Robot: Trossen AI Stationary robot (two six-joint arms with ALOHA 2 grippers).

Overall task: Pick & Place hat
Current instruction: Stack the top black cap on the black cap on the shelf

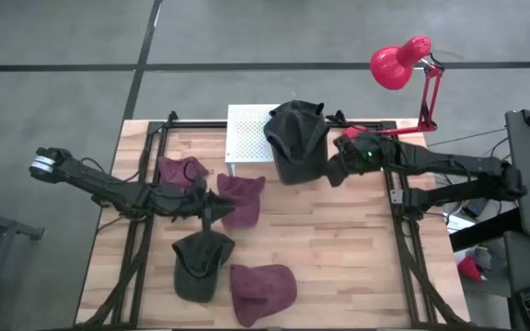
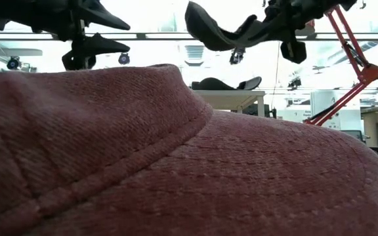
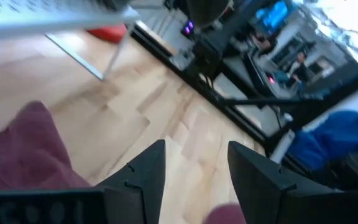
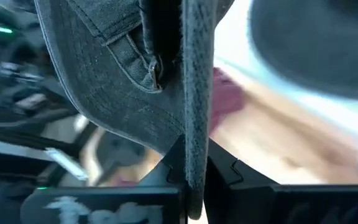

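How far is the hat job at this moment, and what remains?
Done: a dark hat seems to lie on the white stand. In hand: the right gripper is shut on a dark cap, lifted near the stand. Left: three maroon hats and one dark hat on the table; the left gripper is open, empty.

Three maroon hats [image 1: 263, 291], three dark grey hats [image 1: 296, 138], a white perforated stand [image 1: 244, 138], a red desk lamp [image 1: 398, 64], a pale wood-plank table [image 1: 339, 248].
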